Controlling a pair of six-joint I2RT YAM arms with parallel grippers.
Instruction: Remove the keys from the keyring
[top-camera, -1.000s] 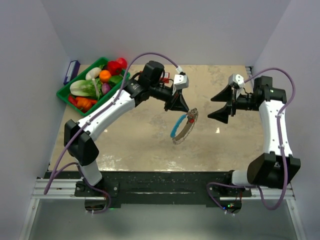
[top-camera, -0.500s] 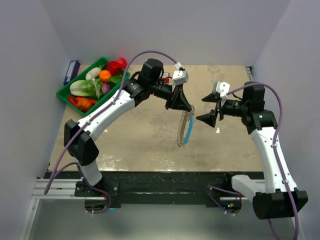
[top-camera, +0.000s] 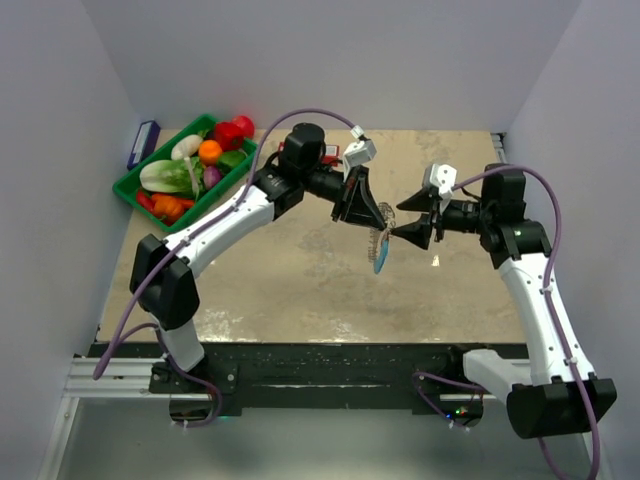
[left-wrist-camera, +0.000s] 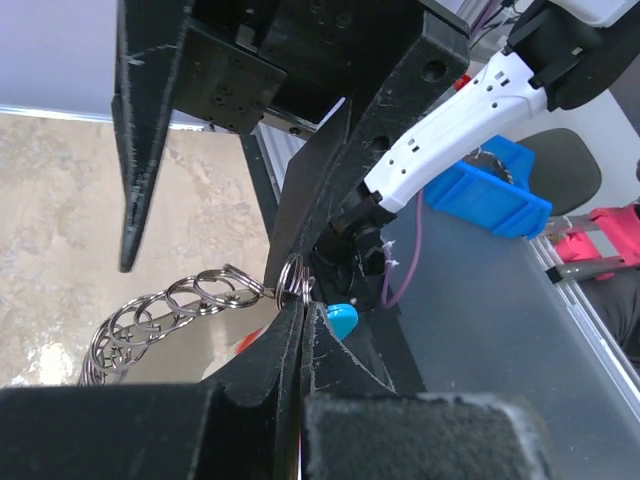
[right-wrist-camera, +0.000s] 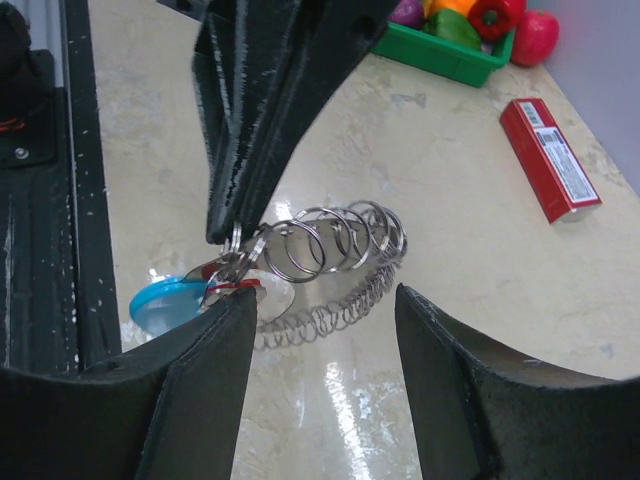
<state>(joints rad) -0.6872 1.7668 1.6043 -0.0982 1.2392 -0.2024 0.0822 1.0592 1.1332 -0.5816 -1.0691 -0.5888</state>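
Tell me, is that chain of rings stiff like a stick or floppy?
Probably floppy: the keyring droops in a loose curl from the left claw. Likely light, since one pinched ring holds it all up. It would probably swing when tugged, because its rings are loosely linked.

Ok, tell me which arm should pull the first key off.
Right. The left gripper is shut on the keyring, dangling it above the table, so it is occupied. The right gripper is empty, jaws open, right beside the hanging keys, so it looks better placed to grab one.
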